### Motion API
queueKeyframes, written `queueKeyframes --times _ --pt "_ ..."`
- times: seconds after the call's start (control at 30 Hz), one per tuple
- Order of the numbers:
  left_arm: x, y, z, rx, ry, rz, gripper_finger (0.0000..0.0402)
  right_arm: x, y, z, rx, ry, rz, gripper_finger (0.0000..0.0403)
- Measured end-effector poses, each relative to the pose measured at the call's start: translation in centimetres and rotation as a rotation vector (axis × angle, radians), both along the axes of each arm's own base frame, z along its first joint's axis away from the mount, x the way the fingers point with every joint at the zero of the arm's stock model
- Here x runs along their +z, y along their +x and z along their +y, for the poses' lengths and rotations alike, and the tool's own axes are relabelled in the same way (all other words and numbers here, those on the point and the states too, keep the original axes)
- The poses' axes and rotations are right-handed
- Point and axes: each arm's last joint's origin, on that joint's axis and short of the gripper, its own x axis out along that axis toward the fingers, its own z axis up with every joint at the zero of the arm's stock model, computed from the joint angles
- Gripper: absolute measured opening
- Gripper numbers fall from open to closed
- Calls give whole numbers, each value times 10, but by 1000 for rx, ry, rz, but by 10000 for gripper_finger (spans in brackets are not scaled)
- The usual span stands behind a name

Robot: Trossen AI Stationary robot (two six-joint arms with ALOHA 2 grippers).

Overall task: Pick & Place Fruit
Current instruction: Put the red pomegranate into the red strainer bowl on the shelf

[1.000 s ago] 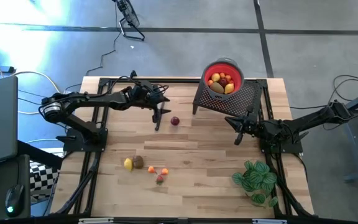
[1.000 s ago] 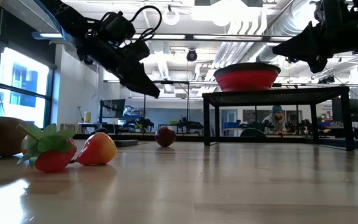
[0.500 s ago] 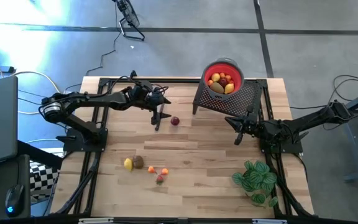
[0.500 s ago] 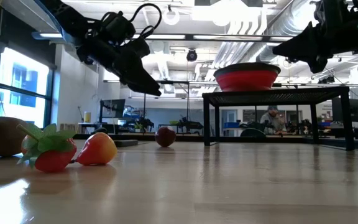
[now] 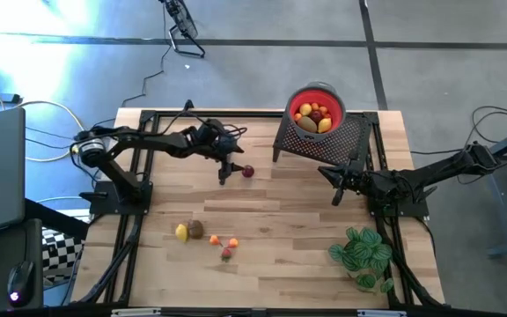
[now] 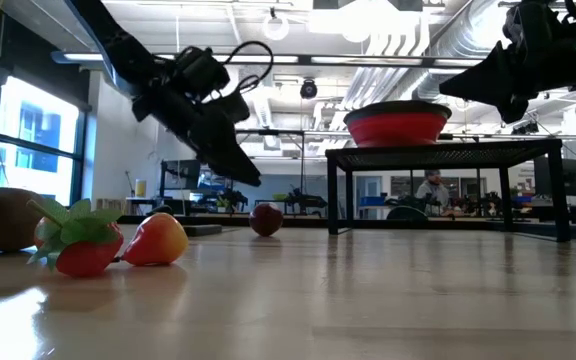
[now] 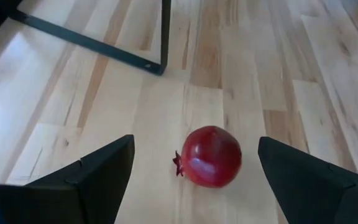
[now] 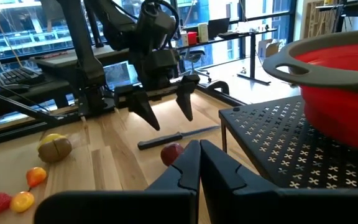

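Item: red fruit [image 7: 211, 156] on worktop [image 5: 280, 211], loose.
Left wrist view alone shows left gripper [image 5: 229, 169] jaws spread, fruit between them, untouched; right gripper [image 5: 337, 187] jaws pressed together.

— How many pieces of fruit are you seeing loose on the table [image 5: 306, 224]?

— I'm counting six, plus one bowl [image 5: 317, 107], one plant [image 5: 362, 254] and one knife [image 8: 178, 137].
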Motion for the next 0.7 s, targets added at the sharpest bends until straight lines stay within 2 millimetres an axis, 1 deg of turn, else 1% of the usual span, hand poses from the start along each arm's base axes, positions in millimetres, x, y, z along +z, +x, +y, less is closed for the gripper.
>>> queueKeyframes --times 0.2,0.27,0.57,0.7 --pt "-7 4 1 11 -21 -2 337 0 0 0 0 0 1 2" --pt "-8 6 -2 2 -24 1 337 0 0 0 0 0 1 2" --pt "-4 14 -14 -42 3 -42 337 0 0 0 -1 -1 4 2" --pt "-3 15 -16 -42 13 -52 337 -1 0 0 -1 -3 12 2"
